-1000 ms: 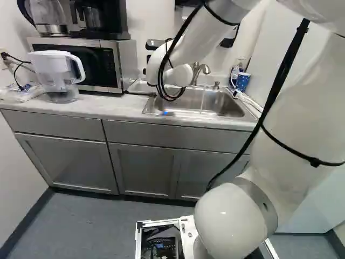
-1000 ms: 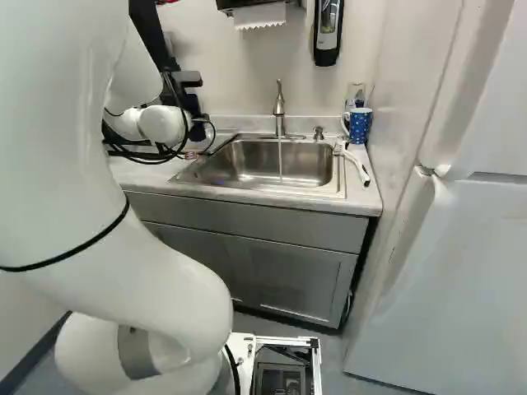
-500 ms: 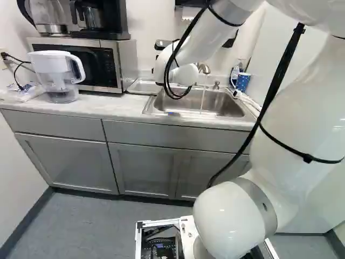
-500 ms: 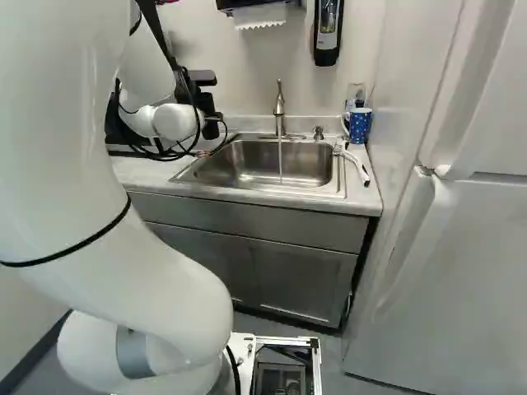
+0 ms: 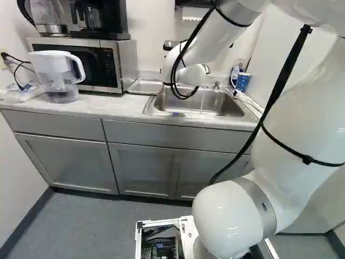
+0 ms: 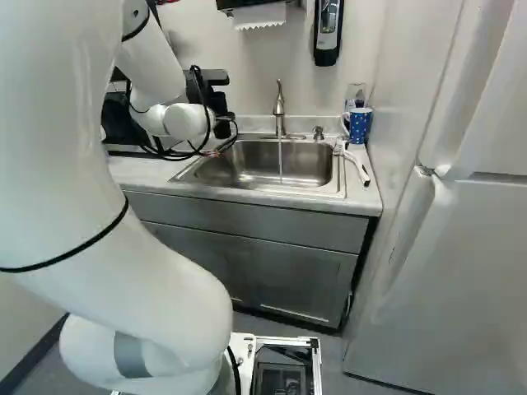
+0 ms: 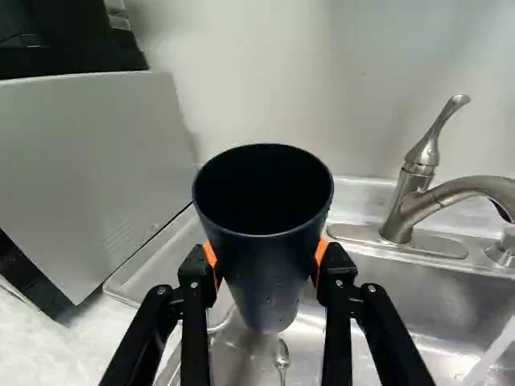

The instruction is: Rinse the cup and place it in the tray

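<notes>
The claw (image 7: 266, 256) pinches the dark cup (image 7: 264, 241) from two sides, an orange pad against each wall. The cup's mouth is open and its body narrows towards the base; a spoon (image 7: 282, 358) lies beyond that base, in the sink (image 7: 451, 297). The tap (image 7: 463, 189) stands to one side of the claw, its water (image 7: 495, 354) running clear of the cup. On the claw's other side are the microwave (image 7: 88, 161) and, close by it, what looks like the tray (image 5: 145, 86).

Whether the cup has been rinsed cannot be told. If not, it would have to go sideways under the stream, and a swing too wide could knock its rim on the spout. If it has, the tray comes next, and the microwave's nearness is the likelier trouble: a finger or the rim could catch its side. Smooth, tapering walls, if wet, might slip through the pads. Lowered too soon, the base could snag the edge between sink and tray and tip the cup.
</notes>
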Tool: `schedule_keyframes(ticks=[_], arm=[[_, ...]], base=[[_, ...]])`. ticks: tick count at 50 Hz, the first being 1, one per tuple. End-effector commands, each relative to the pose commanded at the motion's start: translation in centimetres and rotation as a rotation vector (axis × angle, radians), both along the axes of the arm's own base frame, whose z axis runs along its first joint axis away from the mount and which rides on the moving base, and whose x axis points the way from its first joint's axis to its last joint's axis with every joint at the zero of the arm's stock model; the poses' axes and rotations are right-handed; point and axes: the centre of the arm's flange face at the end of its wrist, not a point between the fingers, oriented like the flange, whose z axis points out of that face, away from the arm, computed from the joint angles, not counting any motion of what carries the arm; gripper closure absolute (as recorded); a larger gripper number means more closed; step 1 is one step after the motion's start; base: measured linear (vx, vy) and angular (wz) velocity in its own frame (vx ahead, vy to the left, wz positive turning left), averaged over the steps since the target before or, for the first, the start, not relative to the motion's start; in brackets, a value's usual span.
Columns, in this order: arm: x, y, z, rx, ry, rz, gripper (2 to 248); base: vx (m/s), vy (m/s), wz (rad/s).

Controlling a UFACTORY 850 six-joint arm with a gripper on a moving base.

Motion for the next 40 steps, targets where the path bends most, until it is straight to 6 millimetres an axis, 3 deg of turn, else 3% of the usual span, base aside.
schedule_keyframes(ticks=[40], arm=[[0.2,-4.9,-3.5,-0.006,0.071,-0.101,125]], base=[[0.0,0.0,0.0]])
